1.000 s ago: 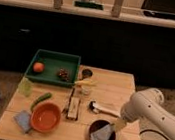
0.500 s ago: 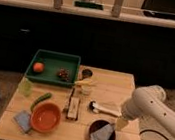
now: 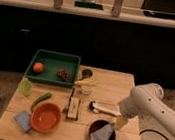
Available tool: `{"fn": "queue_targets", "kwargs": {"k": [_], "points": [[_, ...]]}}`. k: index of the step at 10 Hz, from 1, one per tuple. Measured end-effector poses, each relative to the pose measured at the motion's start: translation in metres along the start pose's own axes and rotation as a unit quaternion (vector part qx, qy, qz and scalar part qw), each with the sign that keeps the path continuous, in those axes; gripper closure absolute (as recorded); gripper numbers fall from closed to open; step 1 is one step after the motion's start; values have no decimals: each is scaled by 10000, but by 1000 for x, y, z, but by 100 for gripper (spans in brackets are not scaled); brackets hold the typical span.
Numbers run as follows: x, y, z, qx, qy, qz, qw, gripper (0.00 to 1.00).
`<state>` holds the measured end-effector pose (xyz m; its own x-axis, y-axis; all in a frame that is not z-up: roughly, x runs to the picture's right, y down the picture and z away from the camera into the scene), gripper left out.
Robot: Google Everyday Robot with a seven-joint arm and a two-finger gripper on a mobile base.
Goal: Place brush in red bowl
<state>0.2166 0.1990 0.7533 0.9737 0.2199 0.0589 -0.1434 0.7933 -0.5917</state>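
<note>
The brush (image 3: pixel 103 108) is lying right of the middle of the worktop (image 3: pixel 113 87), its dark head pointing left and its white handle reaching toward the gripper (image 3: pixel 121 122). The gripper is hovering just beside the handle's end, near the front-right corner. How wide it is spread is not discernible. The red bowl (image 3: pixel 46 117) is sitting near the front-left corner, well apart from the brush.

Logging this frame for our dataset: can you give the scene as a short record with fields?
target: small brush with white handle and dark head, lying on the wooden table
goal: round orange-red bowl, front left of the table
gripper: two-finger gripper, near the brush's handle end, beside the dark bowl holding grey cloth
between brush and goal: long block-like tool
task state: brush not yet in bowl
</note>
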Motion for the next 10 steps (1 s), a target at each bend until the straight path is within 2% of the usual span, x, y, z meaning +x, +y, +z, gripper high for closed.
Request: {"fn": "queue_targets", "kwargs": {"k": [4, 10], "points": [[-4, -13, 5, 152, -131, -296, 9994, 20], [-11, -32, 8, 310, -209, -472, 9982, 20]]}}
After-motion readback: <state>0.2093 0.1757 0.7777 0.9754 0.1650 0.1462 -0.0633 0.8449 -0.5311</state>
